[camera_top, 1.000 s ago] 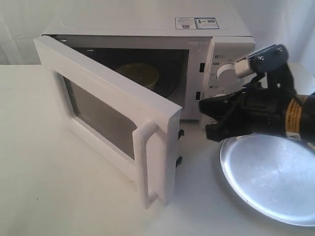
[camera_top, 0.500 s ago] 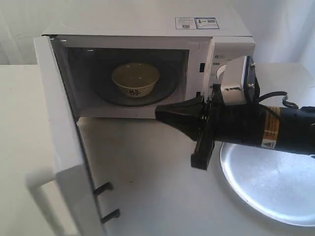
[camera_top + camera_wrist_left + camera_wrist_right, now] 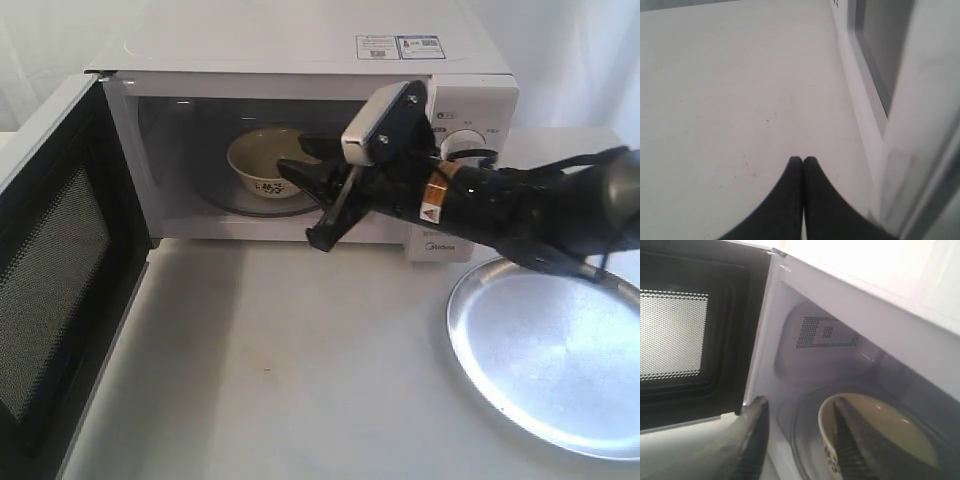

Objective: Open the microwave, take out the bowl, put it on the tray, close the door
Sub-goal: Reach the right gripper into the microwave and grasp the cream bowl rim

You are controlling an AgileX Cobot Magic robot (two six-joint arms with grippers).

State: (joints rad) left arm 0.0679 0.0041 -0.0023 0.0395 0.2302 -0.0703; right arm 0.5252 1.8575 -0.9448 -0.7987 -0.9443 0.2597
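Observation:
The white microwave (image 3: 250,45) stands with its door (image 3: 55,270) swung wide to the left, black mesh inner face showing. The cream bowl (image 3: 258,152) sits on the turntable inside. My right gripper (image 3: 300,205) reaches into the opening and is open, still short of the bowl (image 3: 890,435), with neither finger inside it. In the right wrist view that gripper (image 3: 799,407) holds nothing. My left gripper (image 3: 802,161) is shut and empty over the table beside the door's outer face (image 3: 920,100); it does not show in the exterior view. The silver tray (image 3: 550,370) lies at front right.
The open door (image 3: 675,335) takes up the front left of the white table (image 3: 280,370). The right arm spans the space between the control panel with its knob (image 3: 462,143) and the tray.
The door has swung from half-closed to wide open. My right gripper has moved from in front of the knobs leftward into the microwave and is now nearing the bowl.

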